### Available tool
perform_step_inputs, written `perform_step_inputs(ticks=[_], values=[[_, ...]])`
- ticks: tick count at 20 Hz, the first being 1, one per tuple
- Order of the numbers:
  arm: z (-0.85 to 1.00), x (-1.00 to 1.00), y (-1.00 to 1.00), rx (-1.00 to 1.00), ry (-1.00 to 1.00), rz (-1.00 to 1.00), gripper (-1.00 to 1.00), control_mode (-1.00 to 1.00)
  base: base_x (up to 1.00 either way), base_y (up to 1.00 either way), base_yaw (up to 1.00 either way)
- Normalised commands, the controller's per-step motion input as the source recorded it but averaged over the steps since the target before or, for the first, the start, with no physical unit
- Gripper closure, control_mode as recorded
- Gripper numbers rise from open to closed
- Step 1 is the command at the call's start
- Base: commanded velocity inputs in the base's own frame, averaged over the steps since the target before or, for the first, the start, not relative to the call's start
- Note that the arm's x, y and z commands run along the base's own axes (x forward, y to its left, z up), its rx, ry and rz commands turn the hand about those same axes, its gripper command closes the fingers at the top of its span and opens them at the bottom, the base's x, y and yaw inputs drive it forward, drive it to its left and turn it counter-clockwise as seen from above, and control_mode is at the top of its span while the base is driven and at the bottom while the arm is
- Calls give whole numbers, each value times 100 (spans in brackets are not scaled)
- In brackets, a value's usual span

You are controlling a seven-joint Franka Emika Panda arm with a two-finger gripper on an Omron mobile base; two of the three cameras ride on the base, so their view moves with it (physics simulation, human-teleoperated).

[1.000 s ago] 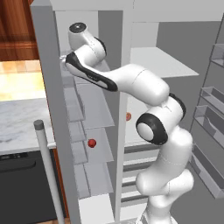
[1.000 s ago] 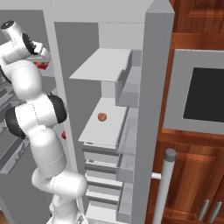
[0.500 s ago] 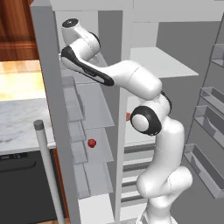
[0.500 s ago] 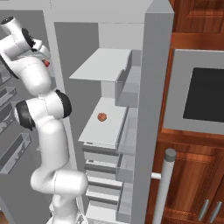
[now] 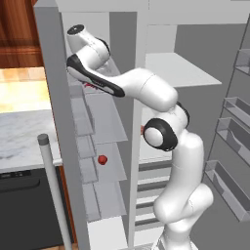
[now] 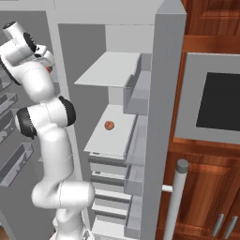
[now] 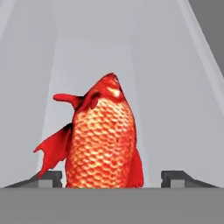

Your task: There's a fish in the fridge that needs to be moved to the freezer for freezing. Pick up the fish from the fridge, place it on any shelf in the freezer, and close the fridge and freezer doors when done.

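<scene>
My gripper [image 7: 112,177] had let go; the fish [image 7: 103,138] sat on a freezer [image 5: 100,122] shelf. Next I would pull back and shut both doors.

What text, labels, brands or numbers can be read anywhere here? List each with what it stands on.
None: no word, label, brand, number or sign can be read in any view.
The fish, the freezer shelves and the fridge shelves are all plain.
The dark panel set in the wooden cabinets is blank.
The robot arm carries no readable marking.
</scene>
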Motion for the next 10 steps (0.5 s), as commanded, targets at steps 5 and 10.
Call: perform_step_inputs(ticks=[5, 10], values=[[-25, -29, -6, 0, -17, 0, -100, -100, 0, 0, 0], [29, -58, -1, 1, -15, -1, -100, -100, 0, 0, 0]])
